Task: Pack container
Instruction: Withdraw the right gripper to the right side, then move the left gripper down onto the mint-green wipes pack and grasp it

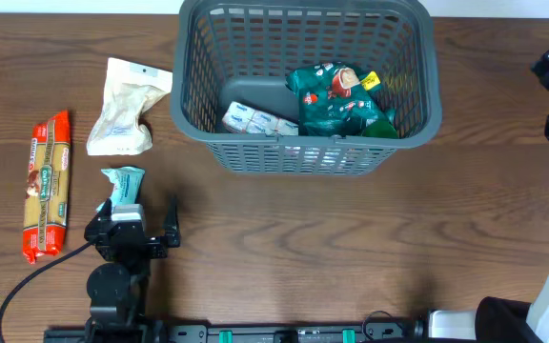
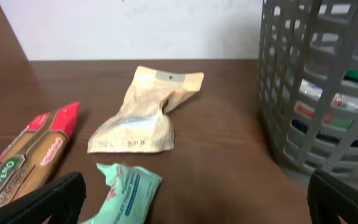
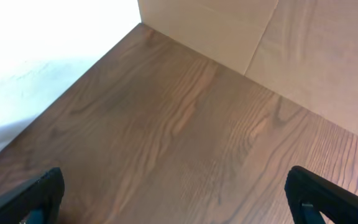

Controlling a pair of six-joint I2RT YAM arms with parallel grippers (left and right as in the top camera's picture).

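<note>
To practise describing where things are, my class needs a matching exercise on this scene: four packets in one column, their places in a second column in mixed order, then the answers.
Things
1. green bag
2. long red packet
3. beige bag
4. mint packet

Places
A. just in front of the open left gripper
B. on the table, closest to the basket
C. inside the basket
D. on the table, farthest from the basket

Pairs: 1-C, 2-D, 3-B, 4-A
</note>
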